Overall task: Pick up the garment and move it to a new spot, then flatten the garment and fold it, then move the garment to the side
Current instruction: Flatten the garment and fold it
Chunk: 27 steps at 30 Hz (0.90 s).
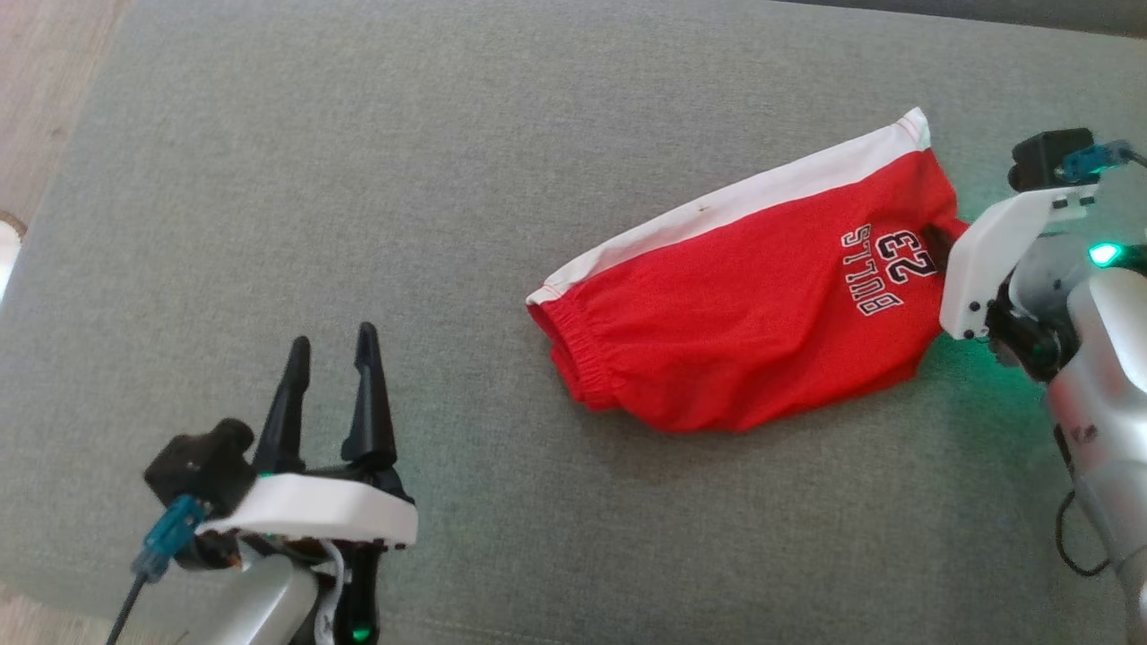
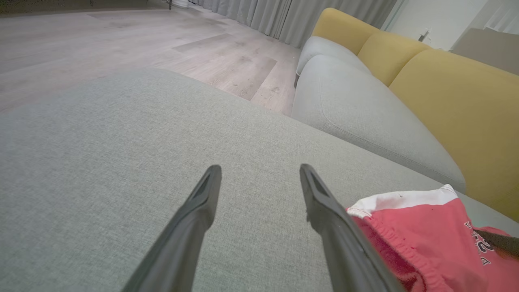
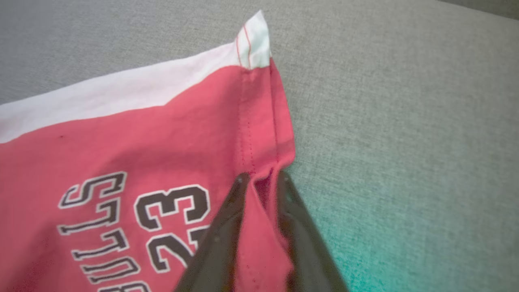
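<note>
The garment [image 1: 744,305] is a pair of red shorts with a white side band and "BULLS 23" lettering. It lies bunched on the grey cushion [image 1: 358,179], right of centre. My right gripper [image 3: 262,175] is at its right hem and pinches a fold of the red fabric [image 3: 121,134] between its fingers. In the head view those fingers [image 1: 937,244] are mostly hidden behind the cloth and the white wrist plate. My left gripper [image 1: 333,338] rests open at the lower left, well clear of the shorts. In the left wrist view, the shorts' elastic waistband [image 2: 425,235] lies just right of my left gripper [image 2: 260,168].
The grey cushion spreads wide to the left and front of the shorts. Wooden floor [image 1: 45,90] lies past its left edge. Beyond it stand a second grey seat cushion [image 2: 357,105] and yellow back cushions [image 2: 446,89].
</note>
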### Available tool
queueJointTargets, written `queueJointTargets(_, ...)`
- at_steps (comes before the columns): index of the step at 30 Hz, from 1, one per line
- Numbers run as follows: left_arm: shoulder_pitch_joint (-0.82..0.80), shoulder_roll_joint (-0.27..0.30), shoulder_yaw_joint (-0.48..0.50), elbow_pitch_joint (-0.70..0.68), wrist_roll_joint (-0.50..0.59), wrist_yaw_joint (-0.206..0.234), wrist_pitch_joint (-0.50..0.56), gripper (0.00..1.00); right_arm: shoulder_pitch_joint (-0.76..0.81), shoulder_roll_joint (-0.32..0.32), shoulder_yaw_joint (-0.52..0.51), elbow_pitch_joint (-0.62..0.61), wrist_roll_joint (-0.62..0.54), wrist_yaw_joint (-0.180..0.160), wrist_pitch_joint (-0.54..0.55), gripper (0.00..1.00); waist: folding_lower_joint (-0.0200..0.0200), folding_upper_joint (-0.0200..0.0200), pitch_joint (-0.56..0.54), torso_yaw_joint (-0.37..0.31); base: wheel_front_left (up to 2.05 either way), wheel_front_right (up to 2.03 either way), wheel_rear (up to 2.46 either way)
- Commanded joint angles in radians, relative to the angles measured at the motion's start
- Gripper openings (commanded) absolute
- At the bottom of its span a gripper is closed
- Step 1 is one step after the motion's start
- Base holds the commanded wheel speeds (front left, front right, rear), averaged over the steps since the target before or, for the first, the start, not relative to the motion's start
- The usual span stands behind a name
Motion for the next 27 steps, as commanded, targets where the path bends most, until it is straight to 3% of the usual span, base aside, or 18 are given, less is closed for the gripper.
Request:
queueJointTargets(1, -0.016, 0.031, 0.051, -0.036, -0.003, 0.006, -0.015, 1.0, 0.033, -0.009, 0.018, -0.033, 0.019, -0.001, 0.005, 0.0, 0.0001, 0.0, -0.003, -0.006, 0.0, 0.0, 0.0)
queueJointTargets(8, 0.0, 0.037, 0.074, -0.035, -0.005, 0.01, -0.021, 1.0, 0.111, 0.009, -0.056, -0.119, 0.062, -0.001, -0.146, 0.0, 0.0001, 0.0, -0.052, -0.063, 0.0, 0.0, 0.0)
queueJointTargets(16, 0.027, 0.053, 0.095, -0.037, -0.006, 0.014, -0.026, 1.0, 0.28, 0.046, -0.166, -0.232, 0.015, -0.001, -0.236, 0.0, 0.0001, 0.0, -0.096, -0.139, 0.0, 0.0, 0.0)
queueJointTargets(27, 0.052, 0.059, 0.086, -0.052, 0.002, 0.025, -0.022, 1.0, 0.53, 0.208, -0.393, -0.514, -0.127, -0.001, -0.212, 0.0, 0.0001, 0.0, -0.136, -0.174, 0.0, 0.0, 0.0)
